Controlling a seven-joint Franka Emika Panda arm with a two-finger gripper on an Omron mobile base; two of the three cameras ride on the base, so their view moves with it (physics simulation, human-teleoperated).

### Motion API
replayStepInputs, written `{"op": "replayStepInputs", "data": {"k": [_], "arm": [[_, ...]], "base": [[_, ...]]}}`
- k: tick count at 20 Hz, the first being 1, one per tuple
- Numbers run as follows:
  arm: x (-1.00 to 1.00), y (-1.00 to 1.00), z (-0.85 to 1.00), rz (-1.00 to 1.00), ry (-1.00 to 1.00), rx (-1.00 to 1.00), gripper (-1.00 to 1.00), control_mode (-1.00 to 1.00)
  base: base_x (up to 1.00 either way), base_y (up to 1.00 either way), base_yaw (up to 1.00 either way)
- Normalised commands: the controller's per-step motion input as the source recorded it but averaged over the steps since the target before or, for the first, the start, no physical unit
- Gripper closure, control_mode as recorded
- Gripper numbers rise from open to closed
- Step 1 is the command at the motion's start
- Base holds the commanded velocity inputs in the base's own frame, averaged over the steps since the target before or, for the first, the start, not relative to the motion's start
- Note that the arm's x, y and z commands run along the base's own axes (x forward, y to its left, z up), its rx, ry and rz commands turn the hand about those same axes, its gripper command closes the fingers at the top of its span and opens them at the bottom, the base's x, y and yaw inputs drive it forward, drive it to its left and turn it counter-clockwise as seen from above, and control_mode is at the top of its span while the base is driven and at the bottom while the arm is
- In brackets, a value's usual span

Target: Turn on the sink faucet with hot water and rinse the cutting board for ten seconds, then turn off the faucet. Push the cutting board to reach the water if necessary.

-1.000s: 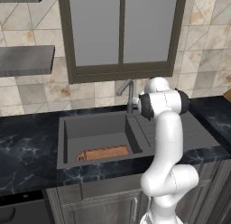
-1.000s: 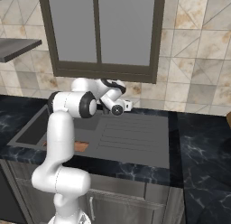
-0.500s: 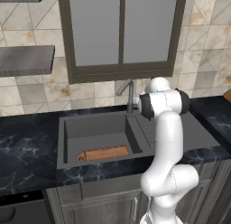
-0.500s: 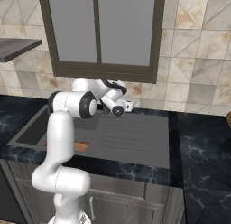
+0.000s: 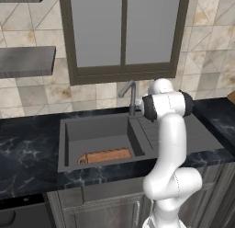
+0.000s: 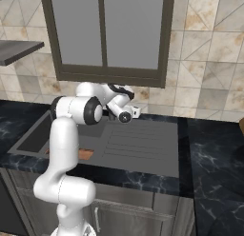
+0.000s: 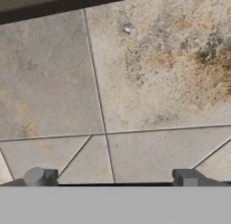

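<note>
The grey sink faucet (image 5: 133,97) stands behind the dark sink (image 5: 97,129), its spout angled left over the basin. A reddish-brown cutting board (image 5: 105,155) lies along the basin's front wall, and a sliver of this board (image 6: 86,154) peeks out past my arm. My hand (image 6: 121,105) hovers just right of the faucet, over the back of the ribbed drainboard (image 6: 138,142). In the hand view my gripper (image 7: 113,179) is open, its fingertips (image 7: 40,177) wide apart and facing the beige wall tile with nothing between them. The water is out of view.
Black marbled countertop (image 5: 27,149) flanks the sink on both sides. A dark-framed window (image 5: 124,34) sits above the faucet, and a grey shelf (image 5: 25,61) hangs on the wall at the left. The tiled wall is close ahead of the fingers.
</note>
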Motion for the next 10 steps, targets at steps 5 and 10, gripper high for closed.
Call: {"op": "replayStepInputs", "data": {"k": [5,10], "arm": [[-0.41,-0.50,-0.21,0.03,0.00,0.00,-1.00,-1.00],[-0.48,-0.50,-0.18,0.03,0.00,0.00,-1.00,-1.00]], "base": [[0.00,0.00,0.00],[0.00,0.00,0.00]]}}
